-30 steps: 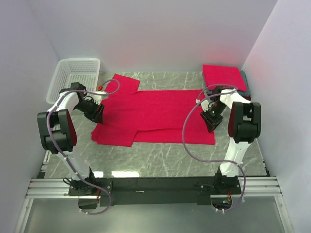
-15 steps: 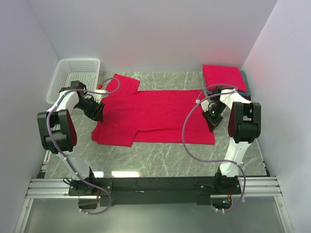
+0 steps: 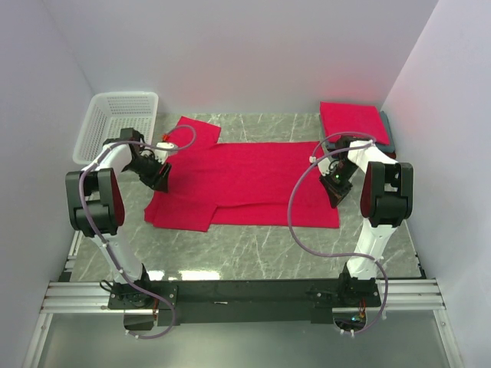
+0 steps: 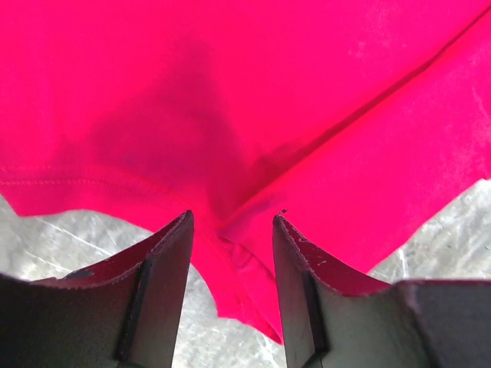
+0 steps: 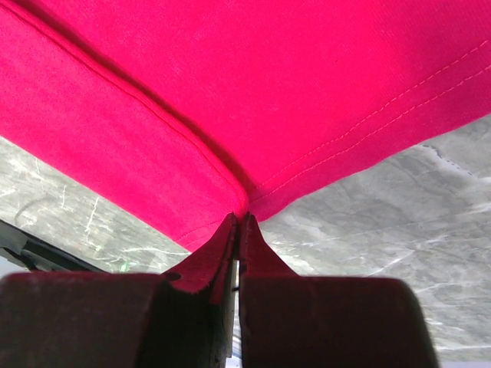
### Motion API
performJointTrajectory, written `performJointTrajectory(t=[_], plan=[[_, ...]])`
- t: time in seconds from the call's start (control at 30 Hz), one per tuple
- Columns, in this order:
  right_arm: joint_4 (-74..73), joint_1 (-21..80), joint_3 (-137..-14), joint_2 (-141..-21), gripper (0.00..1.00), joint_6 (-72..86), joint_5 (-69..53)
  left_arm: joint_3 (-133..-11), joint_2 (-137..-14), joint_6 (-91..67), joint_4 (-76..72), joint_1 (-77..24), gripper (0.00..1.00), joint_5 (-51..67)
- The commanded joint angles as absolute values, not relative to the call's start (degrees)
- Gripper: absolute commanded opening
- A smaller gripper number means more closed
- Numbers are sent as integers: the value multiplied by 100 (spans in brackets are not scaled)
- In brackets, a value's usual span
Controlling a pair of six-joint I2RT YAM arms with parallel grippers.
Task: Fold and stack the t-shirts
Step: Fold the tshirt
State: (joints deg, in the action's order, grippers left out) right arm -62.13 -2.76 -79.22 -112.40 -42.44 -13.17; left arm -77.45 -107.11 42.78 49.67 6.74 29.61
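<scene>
risk: lopsided lift. red shirt [image 3: 245, 180] lies flat on the worktop [image 3: 268, 253], folded stack [image 3: 354, 123] at far right corner. right end effector [image 5: 238, 224] is clenched on the shirt's hem corner, but only a thin pinch, could slip. left end effector [image 4: 232, 221] is released, jaws straddling a seam at the left edge, gripping nothing; if right pulls first, cloth drags and bunches.

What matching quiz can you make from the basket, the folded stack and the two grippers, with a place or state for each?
Things:
1. basket
2. stack
3. left gripper
4. right gripper

Place or state:
A. shut on a corner of the shirt
B. far left corner of the table
C. open, astride the shirt's edge
D. far right corner of the table

Pairs: 1-B, 2-D, 3-C, 4-A
</scene>
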Motion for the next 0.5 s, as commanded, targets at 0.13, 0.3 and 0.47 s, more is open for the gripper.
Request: performJointTrajectory(t=[0.13, 0.3, 0.47], plan=[[-6337, -281, -8147, -10942, 0, -4307, -1397, -7655, -10722, 4456, 4649, 571, 48, 2839], [-6328, -281, -8156, -10942, 0, -4324, -1380, -7647, -10793, 4667, 4877, 571, 41, 2804], [-6346, -281, -8147, -10899, 0, -4342, -1371, -7594, -10714, 4843, 5071, 589, 19, 2821]])
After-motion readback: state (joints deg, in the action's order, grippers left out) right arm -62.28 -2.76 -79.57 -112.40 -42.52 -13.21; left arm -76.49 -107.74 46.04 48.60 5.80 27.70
